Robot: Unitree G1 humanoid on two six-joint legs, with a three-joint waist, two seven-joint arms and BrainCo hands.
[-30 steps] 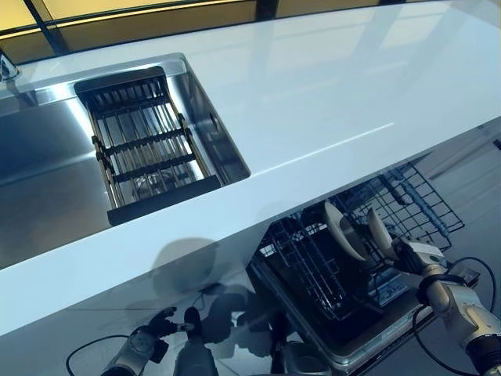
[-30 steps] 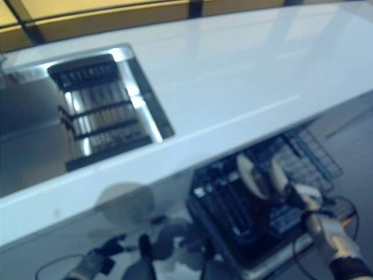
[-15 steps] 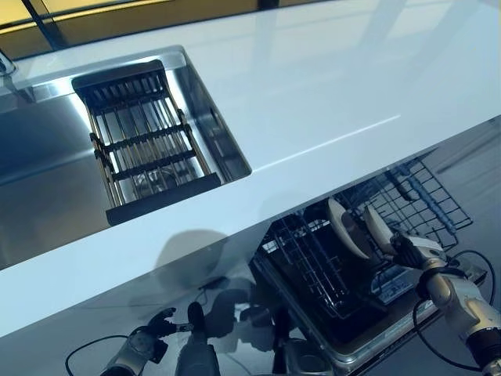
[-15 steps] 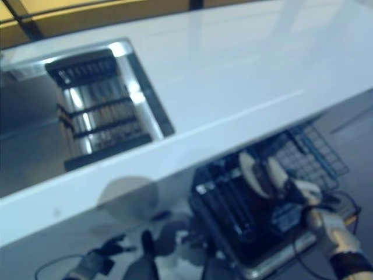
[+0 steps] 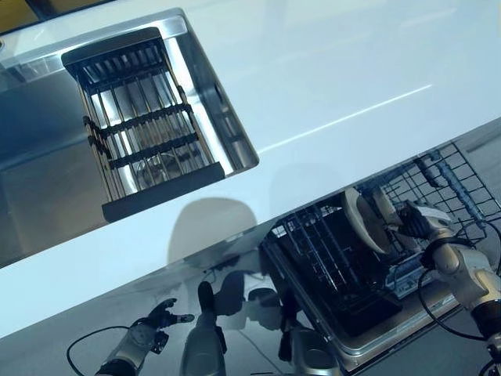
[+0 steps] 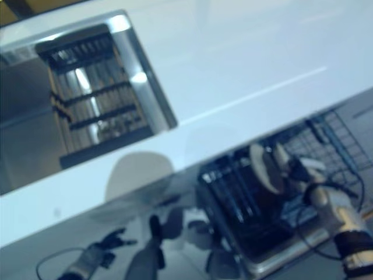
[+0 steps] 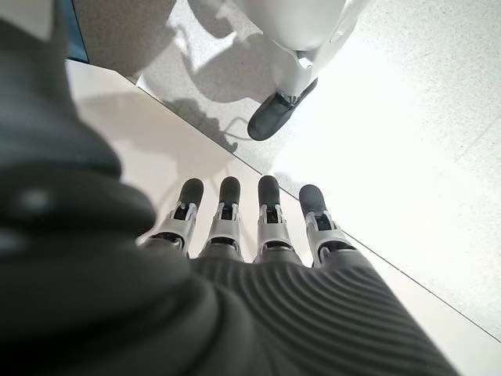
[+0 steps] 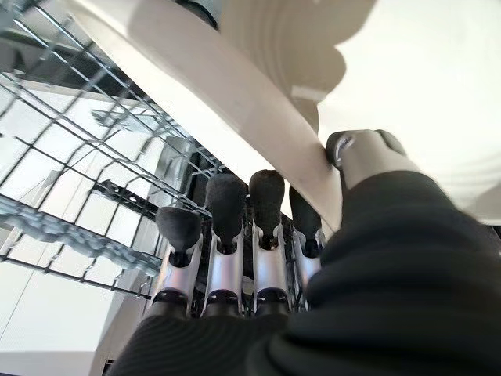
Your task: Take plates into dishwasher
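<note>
**Plate held on edge over the dishwasher rack**

The cream plate [image 5: 362,222] stands on edge in the dishwasher rack [image 5: 329,262], below the front edge of the white worktop [image 5: 313,86]. The right hand [image 5: 412,222] grasps it: in the right wrist view the plate's rim [image 8: 235,110] runs between the thumb, which presses one face, and the fingers [image 8: 227,204], which lie along the other face beside the rack wires. A second pale plate [image 5: 383,207] stands just left of the first, close to the hand; whether the two touch cannot be told.

The rack is pulled out from under the worktop, with dark tines to the robot's left of the plates and open wire grid to the right. The worktop's front edge overhangs the rack's rear part, leaving limited room above the plates.

The left hand [image 5: 160,317] hangs low near the floor [image 7: 407,117], well apart from the rack; its fingers [image 7: 266,207] are straight and hold nothing.

On the worktop, a steel sink [image 5: 47,164] holds a dark slatted drainer [image 5: 137,129].
</note>
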